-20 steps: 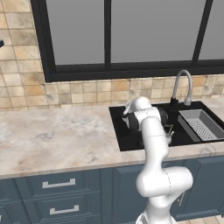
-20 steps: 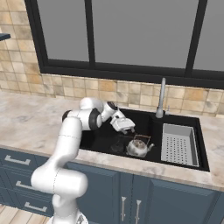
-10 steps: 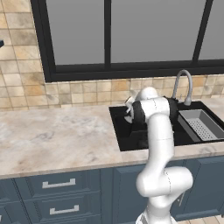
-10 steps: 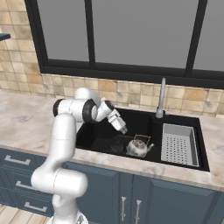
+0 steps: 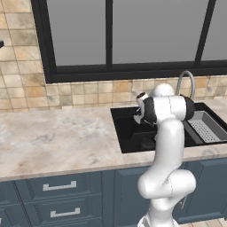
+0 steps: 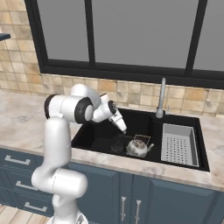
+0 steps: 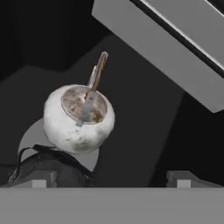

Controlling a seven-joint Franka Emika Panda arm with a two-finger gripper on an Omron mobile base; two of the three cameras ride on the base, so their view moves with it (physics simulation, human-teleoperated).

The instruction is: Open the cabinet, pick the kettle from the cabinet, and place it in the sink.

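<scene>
kettle (image 6: 138,148) upright in sink (image 6: 100,136), fingers (image 6: 124,129) spread, above it, apart

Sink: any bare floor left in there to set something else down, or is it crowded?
The sink floor is bare at its back left, between the kettle and the left wall, and the open gripper hangs over the kettle. The right end is crowded: the tray fills it, with the kettle just left of it.
</scene>
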